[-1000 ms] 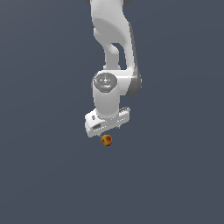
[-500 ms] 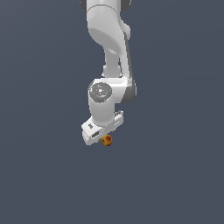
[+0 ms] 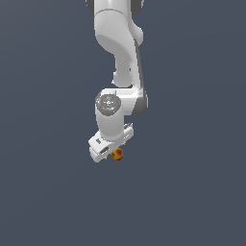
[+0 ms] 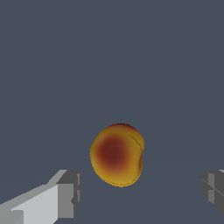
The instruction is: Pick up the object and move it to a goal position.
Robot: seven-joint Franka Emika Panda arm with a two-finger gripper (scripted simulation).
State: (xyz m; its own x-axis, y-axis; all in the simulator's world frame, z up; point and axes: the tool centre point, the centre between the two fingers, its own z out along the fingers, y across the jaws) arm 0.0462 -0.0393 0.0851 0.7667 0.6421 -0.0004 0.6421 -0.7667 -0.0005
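Arm shifted toward exterior view's left; fingers (image 4: 70,194) spread, ball (image 4: 117,154) between, untouched.

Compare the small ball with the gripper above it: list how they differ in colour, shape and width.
Colour: the ball is mottled orange, red and yellow; the gripper is white with grey finger pads.
Shape: the ball is round; the gripper is blocky.
Width: the ball is much narrower than the open gripper.
Neither touches the other.
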